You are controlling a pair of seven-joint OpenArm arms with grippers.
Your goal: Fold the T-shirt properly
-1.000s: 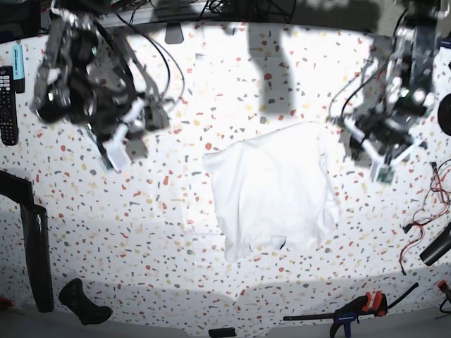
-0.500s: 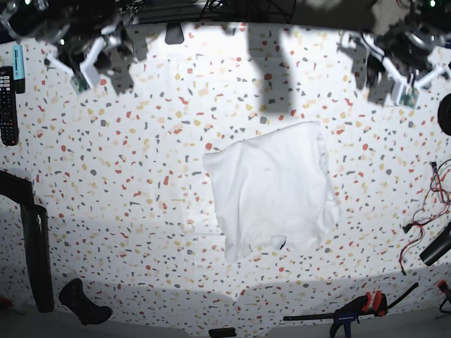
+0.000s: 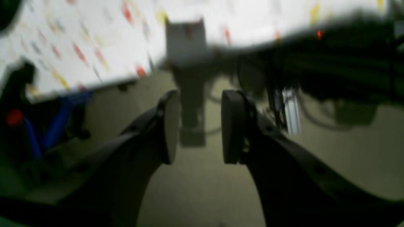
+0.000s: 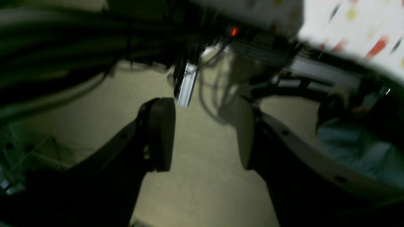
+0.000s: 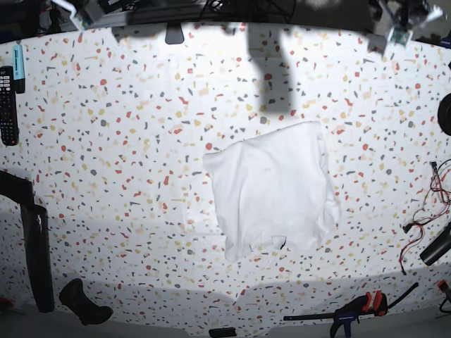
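The white T-shirt (image 5: 271,190) lies folded into a rough rectangle on the speckled table (image 5: 127,141), right of centre, with wrinkled lower edges. Neither gripper is near it. Both arms are pulled back to the far corners: only a bit of the left arm (image 5: 402,15) shows at the top right and of the right arm (image 5: 76,7) at the top left. In the left wrist view my left gripper (image 3: 200,126) is open with nothing between its pads, pointing past the table edge. My right gripper (image 4: 203,135) is open and empty too, over the floor. Both wrist views are blurred.
A black remote (image 5: 7,105) and a blue-capped marker (image 5: 17,67) lie at the left edge. A black bar (image 5: 35,246) and a dark handle (image 5: 84,303) sit at the front left. A clamp (image 5: 352,310) and cables (image 5: 433,190) lie along the right side.
Both arms have drawn back from beside the T-shirt to the far corners, nearly out of the base view. The T-shirt has not moved.
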